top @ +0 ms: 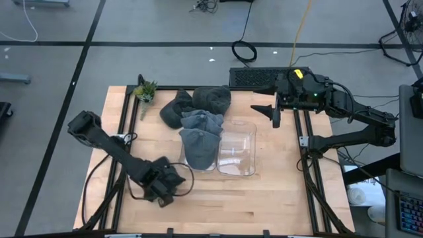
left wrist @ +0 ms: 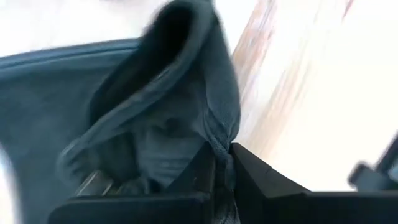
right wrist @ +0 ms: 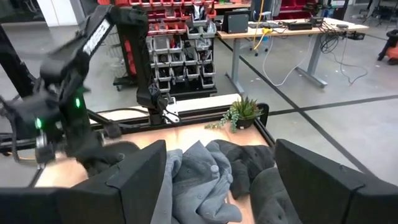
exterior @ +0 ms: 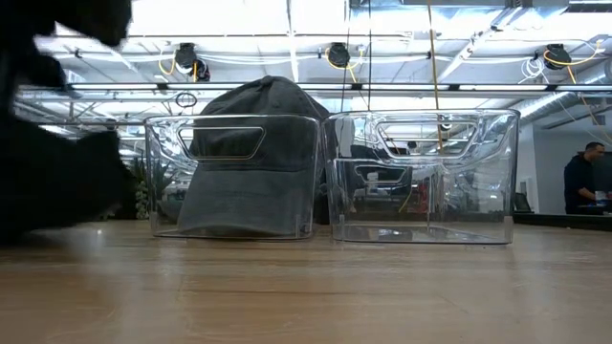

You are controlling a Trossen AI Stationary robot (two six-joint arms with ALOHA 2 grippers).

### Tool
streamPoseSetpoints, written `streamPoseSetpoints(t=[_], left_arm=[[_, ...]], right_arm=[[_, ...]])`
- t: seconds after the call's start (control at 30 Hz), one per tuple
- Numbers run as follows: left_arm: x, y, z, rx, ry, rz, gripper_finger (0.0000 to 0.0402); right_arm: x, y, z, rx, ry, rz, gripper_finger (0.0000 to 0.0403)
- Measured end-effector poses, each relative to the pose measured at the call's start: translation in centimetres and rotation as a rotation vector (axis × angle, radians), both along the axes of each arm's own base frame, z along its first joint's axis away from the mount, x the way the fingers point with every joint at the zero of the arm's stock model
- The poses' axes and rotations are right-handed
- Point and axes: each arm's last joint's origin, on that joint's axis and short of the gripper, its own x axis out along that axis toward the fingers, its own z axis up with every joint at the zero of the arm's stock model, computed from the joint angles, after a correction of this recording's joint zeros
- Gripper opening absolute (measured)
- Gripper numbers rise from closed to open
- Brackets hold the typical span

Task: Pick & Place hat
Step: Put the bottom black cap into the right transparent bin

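Several grey hats lie heaped (top: pixel 198 106) on the table's far middle, also shown in the right wrist view (right wrist: pixel 205 174). One more grey cap sits inside the left clear bin (top: pixel 198 147) (exterior: pixel 244 177). My left gripper (top: pixel 166 185) (left wrist: pixel 224 162) is over the table's near left part, shut on a dark grey hat (left wrist: pixel 168 99). In the low view it is a dark blur (exterior: pixel 57 153). My right gripper (top: pixel 274 114) (right wrist: pixel 224 186) hovers open at the far right, beyond the bins. My left gripper pinches a bunched fold of the dark grey hat's cloth (left wrist: pixel 219 144) between its two fingers. The rest of the hat bulges out in front of the fingers as a hollow, crumpled shape. Whether any of it rests on the table cannot be told.
Two clear bins stand side by side mid-table; the right one (top: pixel 236 149) (exterior: pixel 421 177) holds nothing. A small potted plant (top: pixel 145 90) stands at the far left corner. Bare wood lies near the front edge (top: pixel 251 205). A person (exterior: pixel 579 182) stands far behind.
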Motion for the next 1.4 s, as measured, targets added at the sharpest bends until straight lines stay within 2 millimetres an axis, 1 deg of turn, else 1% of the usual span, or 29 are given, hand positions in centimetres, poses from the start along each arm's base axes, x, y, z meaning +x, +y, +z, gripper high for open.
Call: streamPoseSetpoints(t=[0.13, 0.33, 0.53, 0.8, 1.07, 1.3, 1.4], left_arm=[[-0.7, 0.5, 3.9, -0.088, -0.084, -0.004, 0.0027], [-1.5, 1.4, 9.0, -0.209, -0.218, -0.019, 0.0027], [-2.1, 2.1, 13.4, -0.277, -0.326, -0.061, 0.0027], [-2.9, 3.5, 19.1, -0.279, -0.44, -0.133, 0.0027], [-3.9, 5.9, 24.2, -0.262, -0.567, -0.143, 0.0027], [-5.1, 8.2, 27.6, -0.14, -0.711, -0.19, 0.0027], [-5.5, 9.0, 28.9, -0.091, -0.779, -0.216, 0.0027]], right_arm=[[0.0, 0.0, 0.0, -0.032, 0.003, 0.006, 0.029], [0.0, 0.0, 0.0, -0.066, 0.009, 0.013, 0.029], [0.1, 0.0, 0.2, -0.094, -0.008, 0.017, 0.029], [0.2, 0.0, 1.0, -0.043, -0.094, 0.003, 0.029], [0.2, 0.0, 1.0, -0.042, -0.096, -0.001, 0.029], [0.2, -0.1, 1.1, -0.001, -0.115, -0.009, 0.029], [0.2, 0.1, 1.1, 0.025, -0.121, 0.024, 0.029]])
